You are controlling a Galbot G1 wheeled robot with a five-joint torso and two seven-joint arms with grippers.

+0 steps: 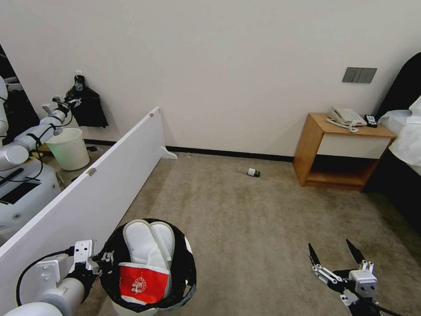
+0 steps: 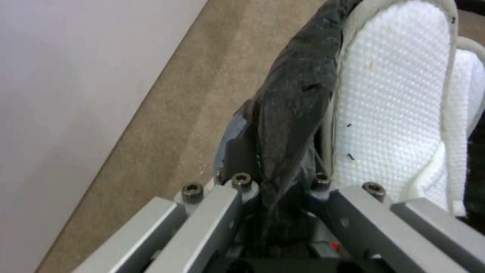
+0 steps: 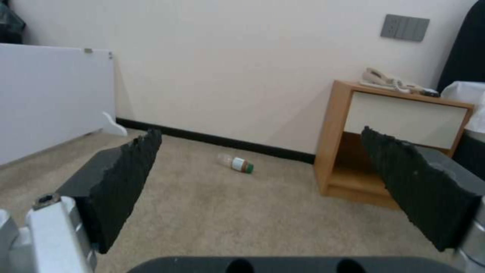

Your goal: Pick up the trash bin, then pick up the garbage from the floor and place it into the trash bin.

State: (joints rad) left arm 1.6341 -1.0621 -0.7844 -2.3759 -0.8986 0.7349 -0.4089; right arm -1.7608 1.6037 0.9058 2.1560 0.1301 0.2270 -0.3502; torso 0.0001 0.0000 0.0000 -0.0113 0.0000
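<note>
Left tool (image 1: pixel 101 259) pinches the trash bin (image 1: pixel 182 267) rim; right tool (image 1: pixel 335 256) spread; bottle (image 1: pixel 253 172) lies sideways, cap rightward.

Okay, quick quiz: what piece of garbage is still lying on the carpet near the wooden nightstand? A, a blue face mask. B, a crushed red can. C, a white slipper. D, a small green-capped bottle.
D: the green-capped bottle lies on its side on the floor left of the nightstand, while the slippers already sit in the trash bin.
</note>
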